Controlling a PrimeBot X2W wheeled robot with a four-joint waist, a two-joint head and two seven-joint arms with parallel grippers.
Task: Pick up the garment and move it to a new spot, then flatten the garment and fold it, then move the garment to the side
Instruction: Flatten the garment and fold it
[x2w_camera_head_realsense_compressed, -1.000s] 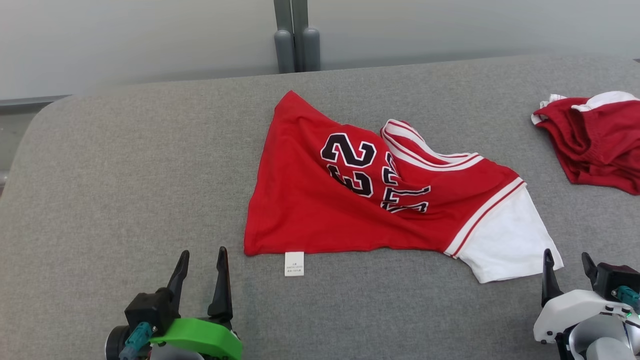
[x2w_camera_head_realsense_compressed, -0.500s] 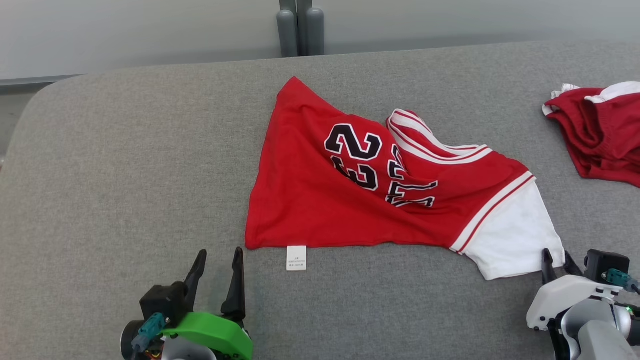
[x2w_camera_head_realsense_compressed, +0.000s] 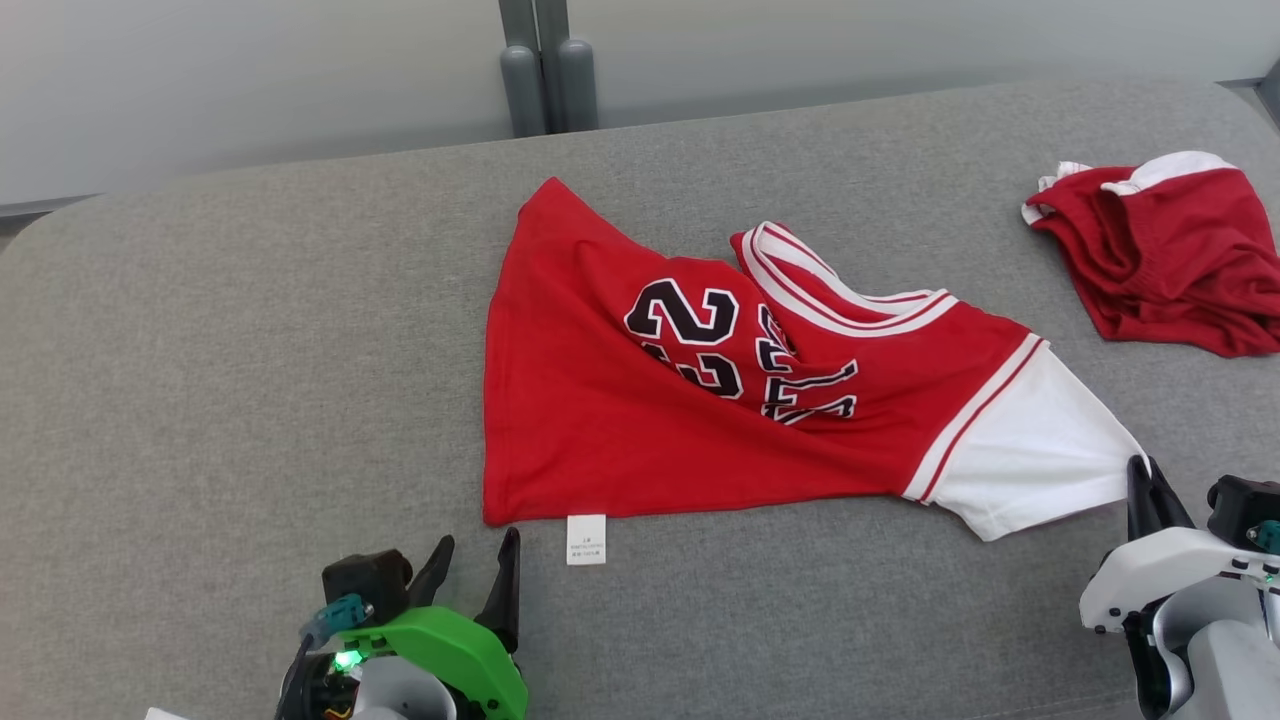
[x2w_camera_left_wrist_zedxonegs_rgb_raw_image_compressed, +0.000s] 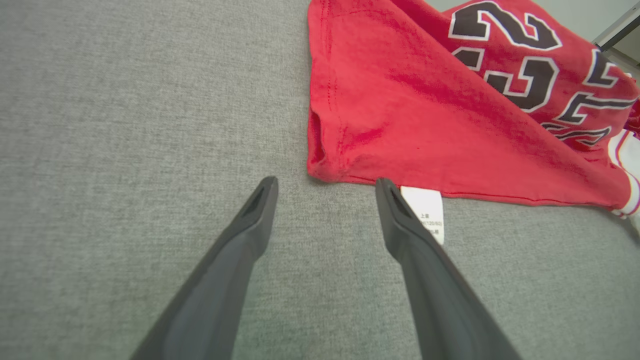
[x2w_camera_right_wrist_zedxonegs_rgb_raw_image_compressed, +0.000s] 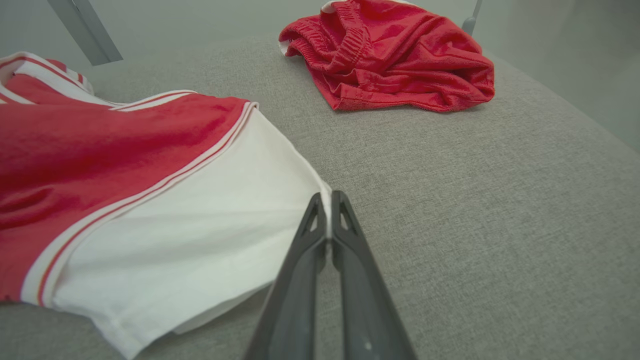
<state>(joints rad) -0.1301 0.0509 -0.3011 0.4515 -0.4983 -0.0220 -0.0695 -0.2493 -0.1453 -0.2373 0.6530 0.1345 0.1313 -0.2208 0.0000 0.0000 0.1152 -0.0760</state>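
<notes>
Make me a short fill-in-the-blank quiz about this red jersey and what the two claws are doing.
The right gripper is shut on the red jersey at the corner of its ___ sleeve.
The left gripper stands ___, close to the jersey's care label.
The crumpled red shorts lie to the robot's ___ of the jersey.
Missing words: white; open; right.

Left pincer (x2w_camera_left_wrist_zedxonegs_rgb_raw_image_compressed: 325, 186) wide apart, right pincer (x2w_camera_right_wrist_zedxonegs_rgb_raw_image_compressed: 328, 198) tight together, both apparently low.
</notes>
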